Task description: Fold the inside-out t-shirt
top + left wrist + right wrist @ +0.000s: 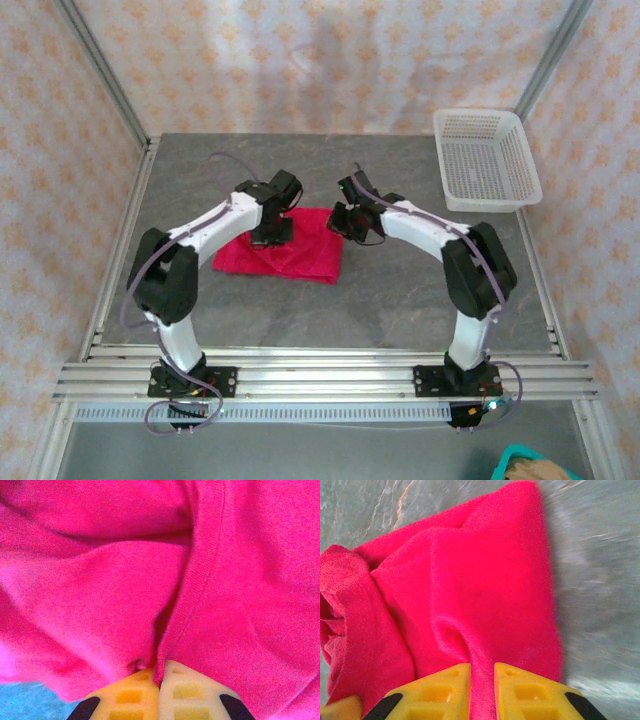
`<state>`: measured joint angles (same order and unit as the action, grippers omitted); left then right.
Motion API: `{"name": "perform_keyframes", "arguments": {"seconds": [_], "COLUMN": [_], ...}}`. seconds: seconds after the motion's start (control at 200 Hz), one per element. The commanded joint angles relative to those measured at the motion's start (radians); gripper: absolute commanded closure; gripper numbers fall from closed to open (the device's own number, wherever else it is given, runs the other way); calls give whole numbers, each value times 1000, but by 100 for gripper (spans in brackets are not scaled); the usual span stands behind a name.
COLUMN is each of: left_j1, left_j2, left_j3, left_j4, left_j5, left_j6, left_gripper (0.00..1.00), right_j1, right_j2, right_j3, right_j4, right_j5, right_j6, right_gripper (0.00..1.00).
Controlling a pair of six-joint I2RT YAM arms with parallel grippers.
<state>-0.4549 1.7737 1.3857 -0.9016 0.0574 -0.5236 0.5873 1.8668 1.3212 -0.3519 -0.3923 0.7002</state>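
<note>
The inside-out t-shirt point(285, 255) lies in a folded red-pink bundle on the grey table between the two arms. My left gripper point(270, 233) is down on its upper left part. In the left wrist view the yellow fingers point(131, 692) are pressed together, with a seamed edge of the t-shirt point(200, 580) pinched between them. My right gripper point(347, 220) is at the bundle's upper right corner. In the right wrist view its yellow fingers point(530, 692) are parted around a raised ridge of the t-shirt point(480, 590) fabric.
A white plastic mesh basket point(485, 160) stands at the table's far right corner. Bare grey tabletop point(400, 300) stretches in front of the bundle and to its right. Patterned curtains close off the back and sides.
</note>
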Motion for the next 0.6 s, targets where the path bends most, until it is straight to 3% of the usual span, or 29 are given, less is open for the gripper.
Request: {"name": "perform_keyframes", "arguments": {"seconds": [0.0,0.135,0.19,0.3,0.35,0.41,0.48,0.59], "left_j1": [26,34,34,36,49,86,141,209], "left_j2": [-128,-266,-319,-417,-451,-476,-485,-428], "left_j3": [-71,-255,-343,-468,-475,-448,-392,-284], "left_j4": [-53,-23,7,49,34,-4,-13,53], "left_j5": [-82,-53,-19,45,36,4,6,96], "left_j6": [-53,-100,-125,-160,-159,-145,-116,-63], "left_gripper": [95,93,88,61,41,33,28,32], "right_j1": [24,23,23,23,23,25,25,28], "right_j2": [95,163,168,164,165,166,166,163], "right_j3": [51,79,76,76,80,83,83,65], "right_j4": [56,4,2,18,20,24,24,27], "right_j5": [-33,-11,-11,-25,-30,-36,-43,-50], "right_j6": [63,65,65,66,60,55,50,44], "right_gripper": [81,83,83,82,82,82,82,82]}}
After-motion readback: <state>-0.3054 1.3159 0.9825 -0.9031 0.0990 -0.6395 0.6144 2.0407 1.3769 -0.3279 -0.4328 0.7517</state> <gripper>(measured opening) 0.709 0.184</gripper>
